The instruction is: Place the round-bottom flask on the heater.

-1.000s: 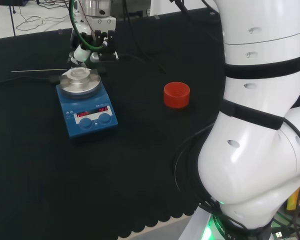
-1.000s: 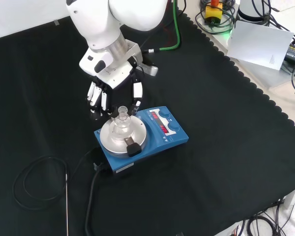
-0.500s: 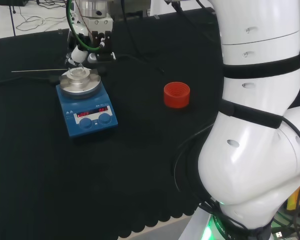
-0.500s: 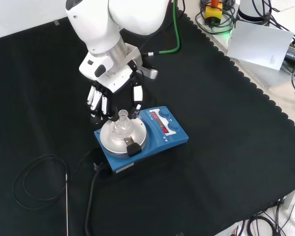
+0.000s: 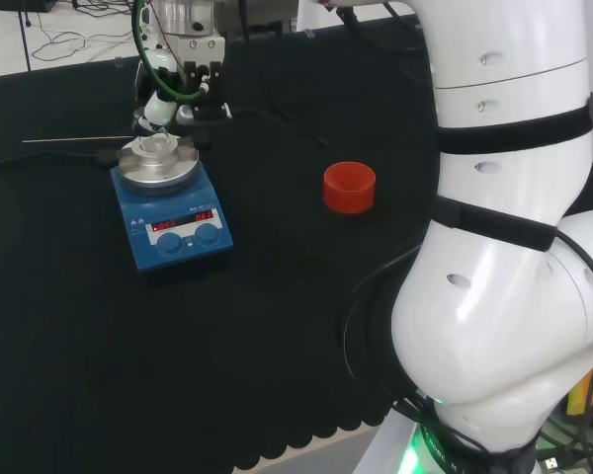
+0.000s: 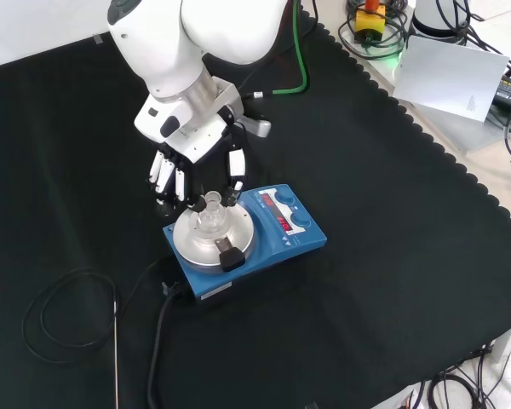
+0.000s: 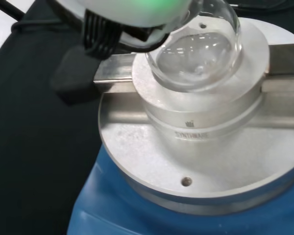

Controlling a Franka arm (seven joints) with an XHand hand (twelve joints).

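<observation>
The hand (image 6: 196, 162) hangs in the upper left of the front view, fingers (image 6: 236, 170) pointing down and relaxed on both sides of the neck of the round-bottom flask (image 6: 210, 213). From that view the fingertips sit just beside the neck. I cannot tell for sure whether they touch the glass, but they do not look curled round it, so I judge the hand released, or very nearly so.

The flask stands upright with its round belly seated in the metal block on top of the heater (image 6: 277, 234). The wrist view shows the bulb (image 7: 196, 49) nestled in the cup of that block (image 7: 201, 117), above the wide metal plate (image 7: 137, 166) and the blue housing.

In the head view the hand (image 5: 173, 94) is in the upper left of the frame, directly above the flask (image 5: 158, 146) on the heater (image 5: 173, 222). Farther right on the counter (image 5: 277, 326), well apart from the heater, stands a red ribbed ring (image 5: 350, 187), empty. A thin rod and a coil of black cable (image 6: 68, 315) lie at the lower left of the front view.

By my reading the placing itself is done. What remains is for the hand to lift clear without tipping the flask.
</observation>
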